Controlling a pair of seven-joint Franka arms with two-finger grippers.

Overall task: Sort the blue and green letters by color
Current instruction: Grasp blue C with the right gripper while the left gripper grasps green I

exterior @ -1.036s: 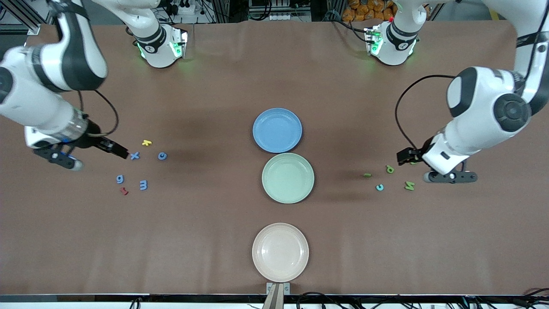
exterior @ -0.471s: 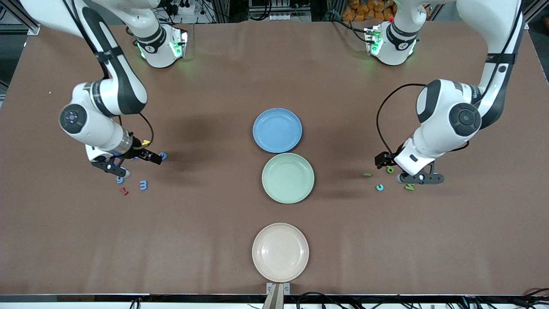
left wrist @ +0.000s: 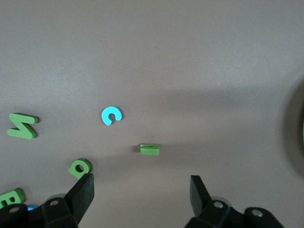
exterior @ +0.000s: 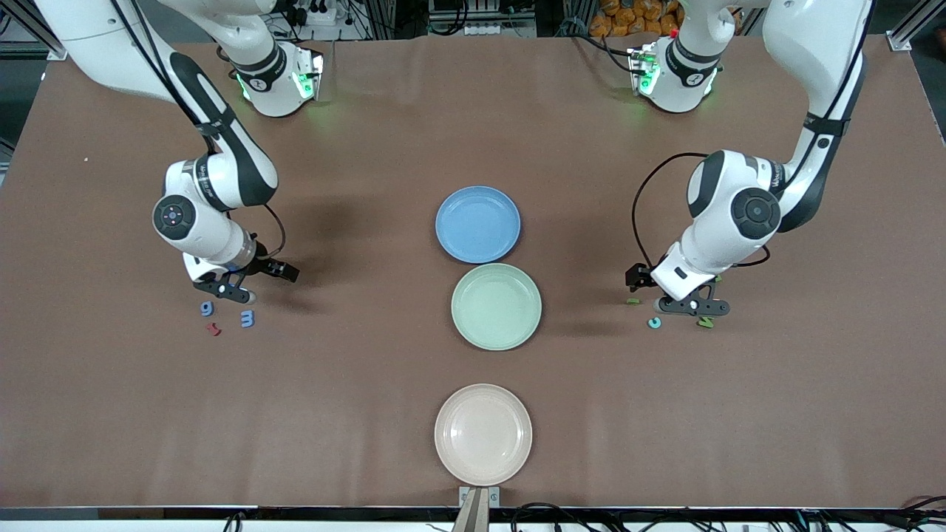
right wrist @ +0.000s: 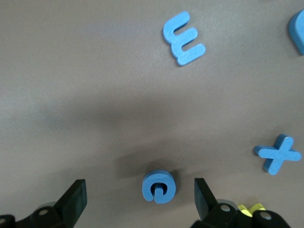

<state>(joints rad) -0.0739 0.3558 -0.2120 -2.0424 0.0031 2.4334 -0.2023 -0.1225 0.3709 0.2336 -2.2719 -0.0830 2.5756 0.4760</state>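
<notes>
both arms swung inward and lower since earlier, right gripper (right wrist: 137, 202) spread wide over blue letters (right wrist: 158, 186) mid-left of front frame, left gripper (left wrist: 141, 194) unclenched over green letters (left wrist: 149, 148) mid-right

Bench (exterior: 369, 414): covered in a brown matt sheet, cloth or paper by the look, faint creases running toward the arm bases.

Blue plate (exterior: 477, 224), green plate (exterior: 496, 306), pinkish-beige plate (exterior: 482, 434): smooth plastic with a soft satin sheen, pastel tones.

Blue letters (right wrist: 184, 32) and green letters (left wrist: 22, 126): thick, matt, foam-like pieces with flat faces and soft-cut edges. No gloss.

Left claw (left wrist: 140, 190) and right claw (right wrist: 140, 197): fingers of black matt plastic, slightly grainy, with small metal screws at the mounts.

Arm shells: glossy white plastic, black joint bands; black rubbery cable looped at each wrist.
</notes>
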